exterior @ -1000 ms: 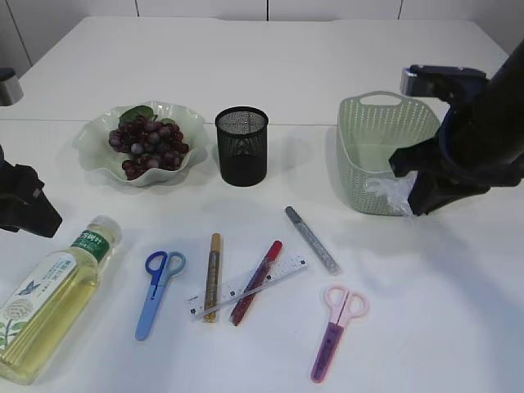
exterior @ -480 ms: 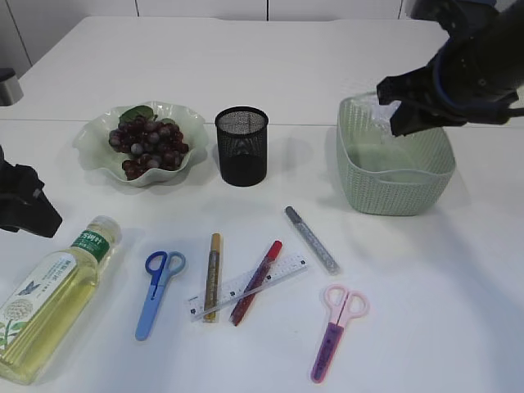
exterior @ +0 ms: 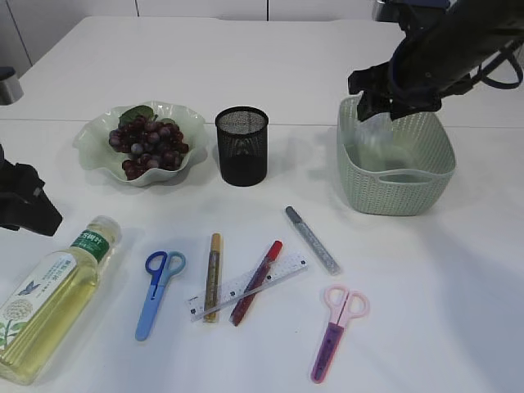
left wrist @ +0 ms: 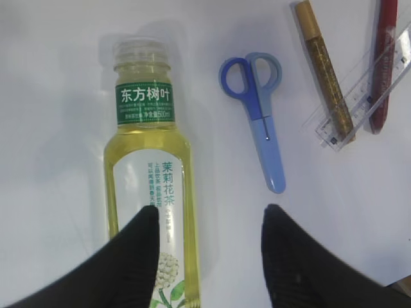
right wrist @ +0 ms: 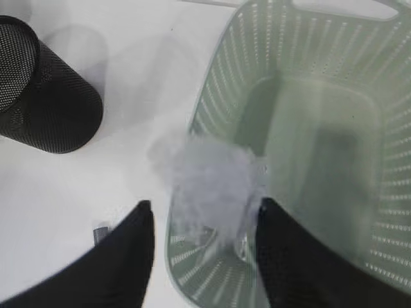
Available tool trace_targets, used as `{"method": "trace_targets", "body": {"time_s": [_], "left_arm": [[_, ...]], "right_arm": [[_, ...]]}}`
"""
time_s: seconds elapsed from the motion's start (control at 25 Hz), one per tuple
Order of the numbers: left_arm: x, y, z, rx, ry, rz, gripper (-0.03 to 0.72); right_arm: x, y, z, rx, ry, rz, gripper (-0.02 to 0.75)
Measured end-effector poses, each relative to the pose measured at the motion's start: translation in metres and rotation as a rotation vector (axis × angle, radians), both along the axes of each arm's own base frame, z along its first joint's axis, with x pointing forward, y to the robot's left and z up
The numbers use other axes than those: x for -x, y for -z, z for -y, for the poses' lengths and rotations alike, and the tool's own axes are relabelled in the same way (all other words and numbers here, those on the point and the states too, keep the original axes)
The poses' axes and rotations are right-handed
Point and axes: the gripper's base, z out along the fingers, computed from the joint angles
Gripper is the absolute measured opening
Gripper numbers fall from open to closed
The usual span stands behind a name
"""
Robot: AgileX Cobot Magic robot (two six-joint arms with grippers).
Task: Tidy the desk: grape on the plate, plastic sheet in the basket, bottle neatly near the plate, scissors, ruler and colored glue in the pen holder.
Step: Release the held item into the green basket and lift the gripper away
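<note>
My right gripper (exterior: 378, 105) (right wrist: 204, 208) hangs open over the left rim of the green basket (exterior: 396, 184) (right wrist: 321, 128). The plastic sheet (exterior: 377, 131) (right wrist: 209, 176) is a blurred clear wad loose below the spread jaws, over that rim. My left gripper (exterior: 33, 213) (left wrist: 212, 218) is open above the lying bottle (exterior: 51, 296) (left wrist: 148, 147), holding nothing. The grape bunch (exterior: 147, 141) sits on the plate (exterior: 94, 143). Blue scissors (exterior: 158, 288) (left wrist: 260, 115), pink scissors (exterior: 336, 331), a ruler (exterior: 246, 285) and gold (exterior: 213, 276), red (exterior: 256, 282) and silver (exterior: 312, 239) glue pens lie before the pen holder (exterior: 241, 146).
The black mesh pen holder (right wrist: 38, 90) stands between plate and basket. The ruler lies across the gold and red pens. The bottle lies slanted at the front left, close to the table's edge.
My right gripper rose from the basket's front right with the plastic sheet, crossed to above its left rim and opened. The sheet has come loose. The left arm stayed still.
</note>
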Motion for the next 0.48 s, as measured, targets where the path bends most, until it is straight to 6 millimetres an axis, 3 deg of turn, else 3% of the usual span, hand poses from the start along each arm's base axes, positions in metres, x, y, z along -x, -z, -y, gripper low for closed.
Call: {"method": "trace_targets", "body": {"time_s": [0.08,0.16,0.48], "left_arm": [[0.000,0.000,0.000,0.000,0.000,0.001,0.379],[0.000,0.000,0.000,0.000,-0.001,0.002,0.379],[-0.004,-0.001,0.000,0.003,-0.014,0.043,0.379]], "right_arm": [[-0.003,0.002,0.000,0.004,-0.001,-0.009,0.482],[-0.003,-0.001,-0.001,0.006,-0.003,-0.020,0.544],[0.017,-0.014,0.004,0.072,-0.031,-0.257,0.577]]}}
